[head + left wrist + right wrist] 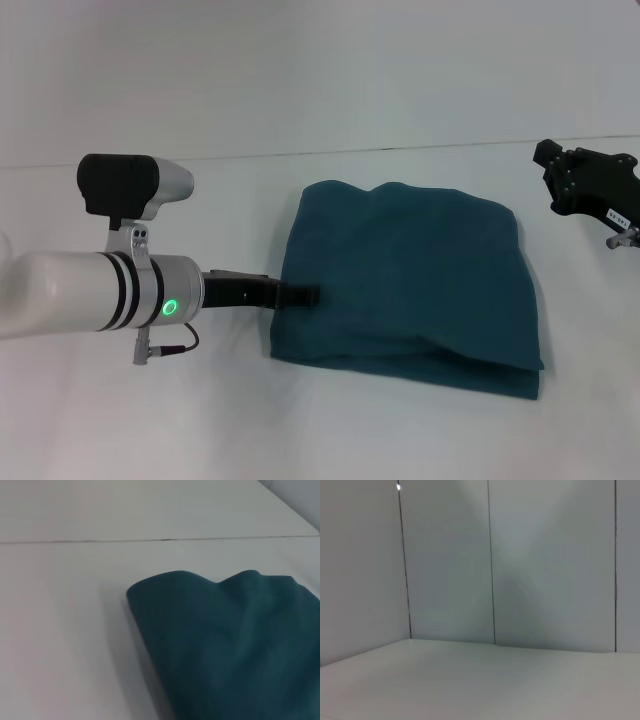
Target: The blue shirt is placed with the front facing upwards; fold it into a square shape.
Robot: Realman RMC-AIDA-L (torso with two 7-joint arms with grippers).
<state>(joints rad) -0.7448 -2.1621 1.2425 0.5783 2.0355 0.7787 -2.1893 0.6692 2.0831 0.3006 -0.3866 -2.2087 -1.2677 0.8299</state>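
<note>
Teal-blue, the blue shirt (405, 280) is lying folded into a rough square mid-table (300, 430). Left gripper (298, 294) is touching its left edge, fingers' state impossible to tell. Right gripper (590, 190) is hanging well apart on the right, also unclear. Left arm is sitting nearer.

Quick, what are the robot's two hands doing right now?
Left hand: at the left edge of the blue shirt; open or shut cannot be told.
Right hand: parked far right, away from the shirt, holding nothing visible; open or shut cannot be told.
</note>
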